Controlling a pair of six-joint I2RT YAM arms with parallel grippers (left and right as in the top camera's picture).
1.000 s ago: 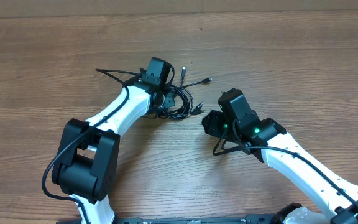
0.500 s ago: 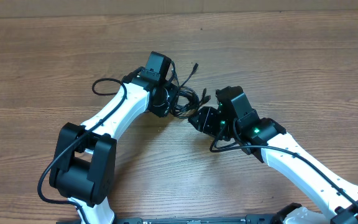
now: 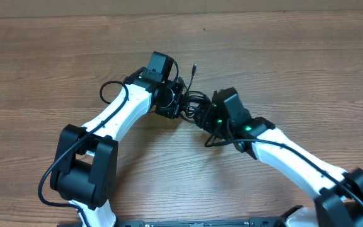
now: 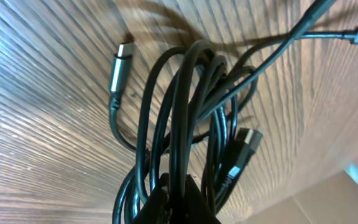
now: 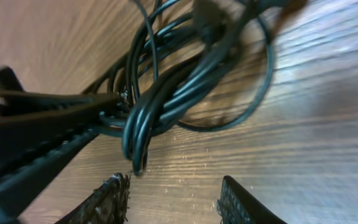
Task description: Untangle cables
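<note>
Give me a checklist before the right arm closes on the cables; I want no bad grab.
1. Left pincer shut on the cables: ok.
2. Right pincer open: ok.
3. Cables between the right pincer's fingers: not ok, the bundle lies just beyond the tips.
4. Loops separated: not ok, bunched together.
5. Silver plug tip outside the loops: ok.
6. Which strand belongs to which cable: cannot tell.
</note>
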